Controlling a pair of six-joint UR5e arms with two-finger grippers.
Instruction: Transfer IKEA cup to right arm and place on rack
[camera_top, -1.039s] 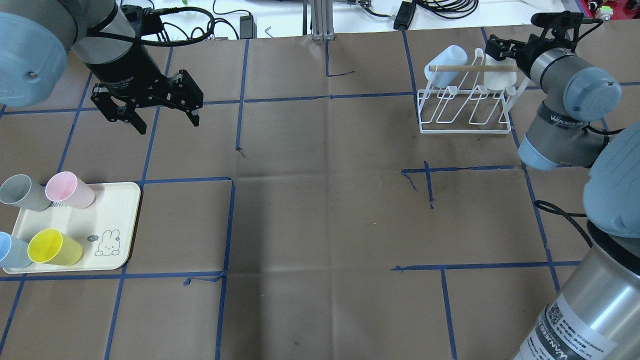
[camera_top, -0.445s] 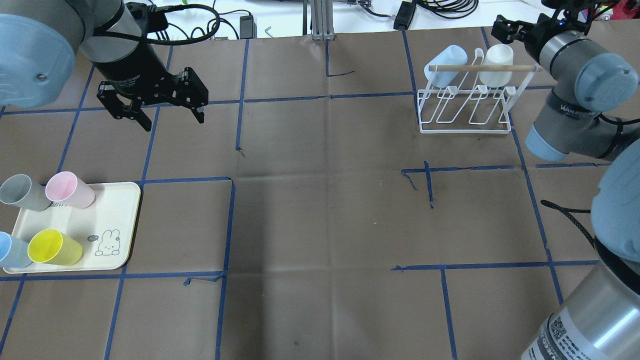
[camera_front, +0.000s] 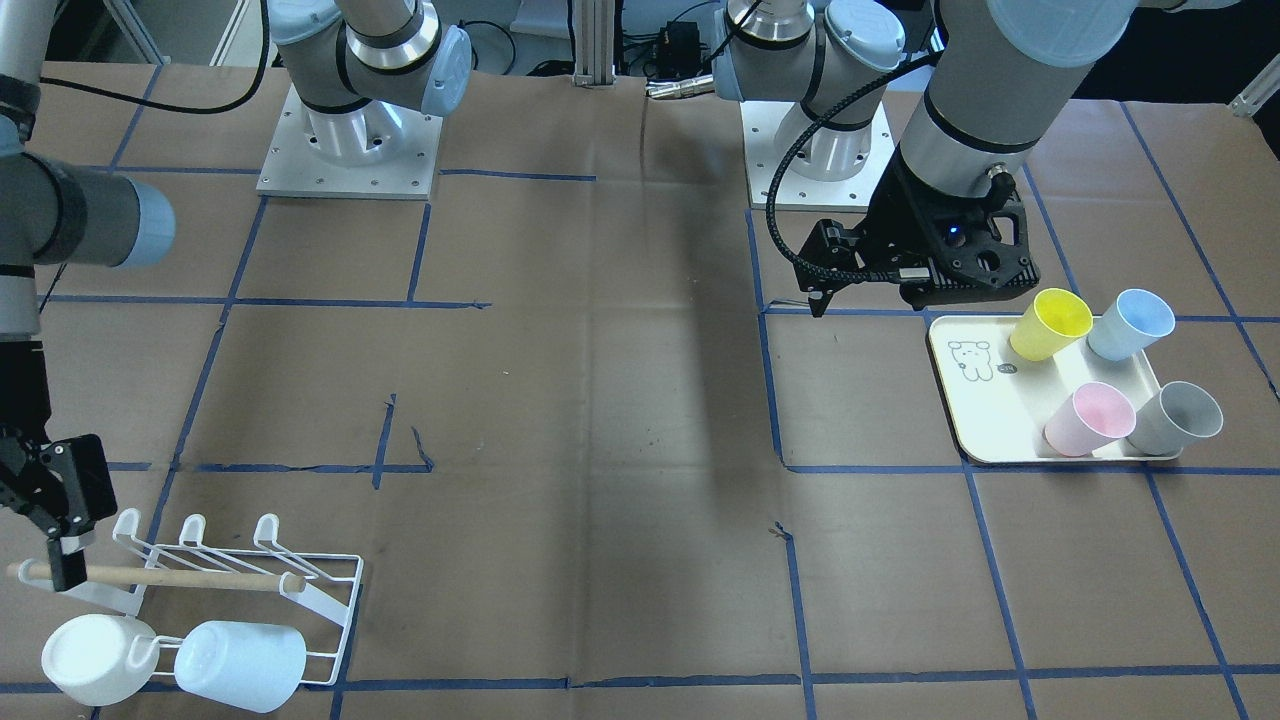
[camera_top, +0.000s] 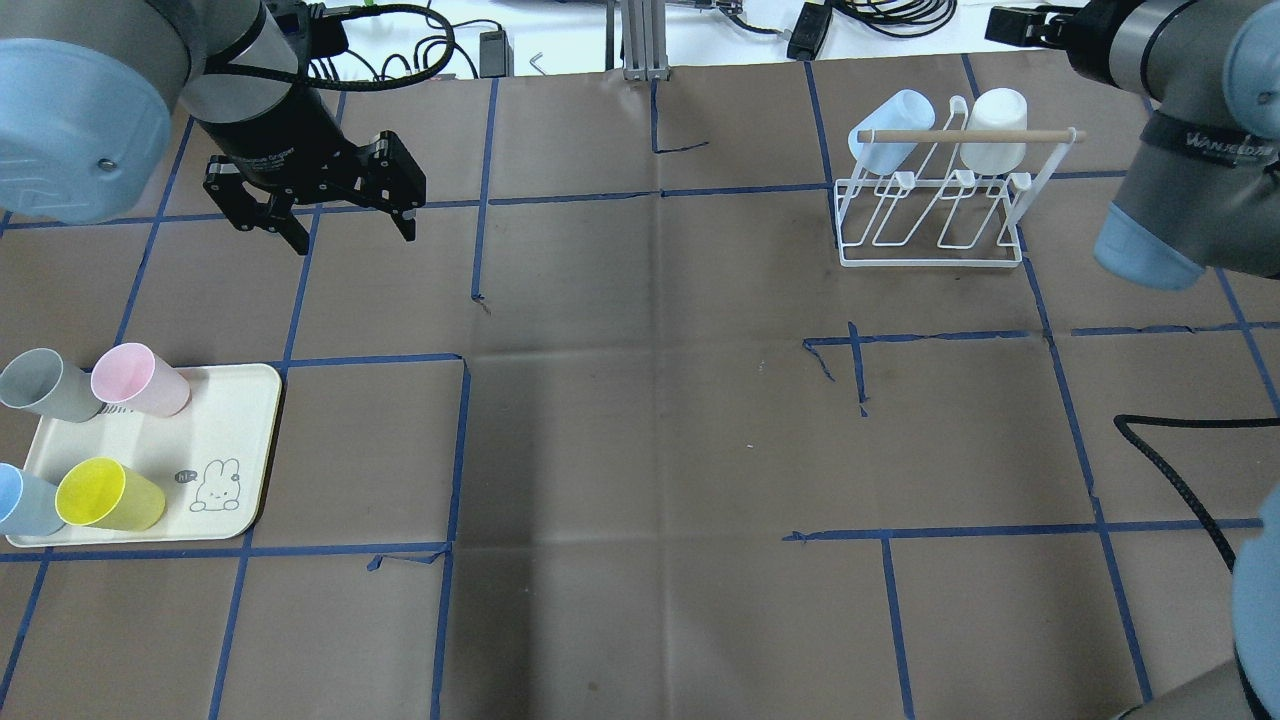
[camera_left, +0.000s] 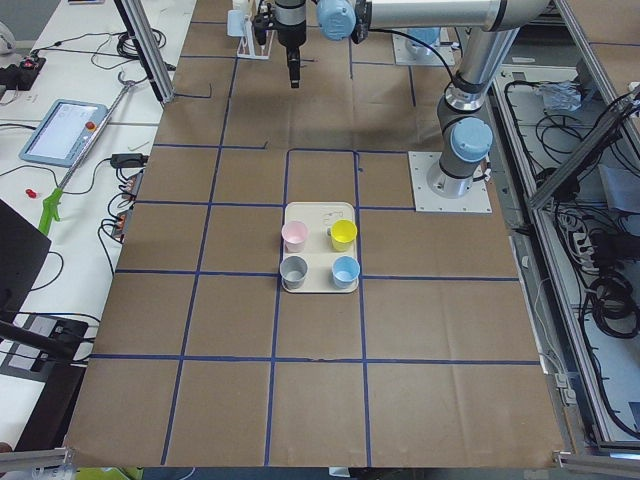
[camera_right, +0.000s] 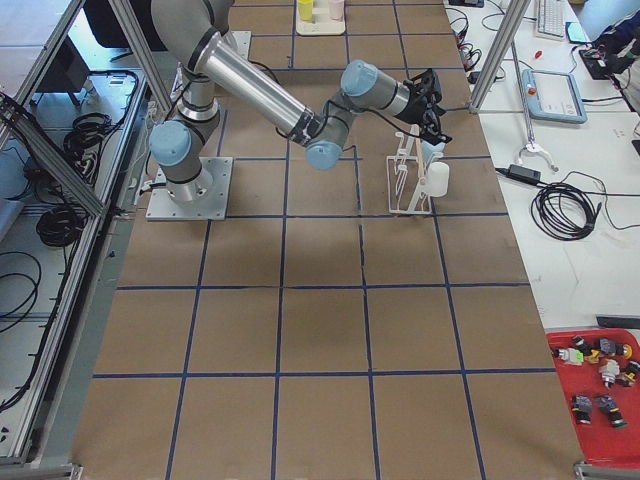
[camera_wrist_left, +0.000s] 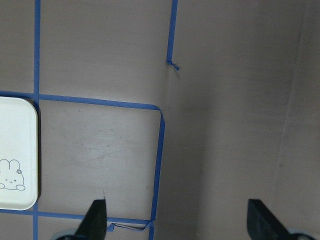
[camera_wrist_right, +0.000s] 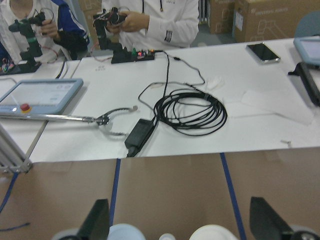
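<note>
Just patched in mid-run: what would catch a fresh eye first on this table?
Four coloured cups, yellow, pink, grey and blue, stand on the cream tray on the robot's left side. Across the table, the white rack already carries a pale blue cup and a white cup. The left gripper hangs open and empty beyond the tray.

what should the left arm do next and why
Probably bring the left gripper over to the tray and line it up above the pink cup, the nearest one. Its jaws are open and empty over bare table beyond the tray. Four cups sit on the tray, while the rack holds only two.
</note>
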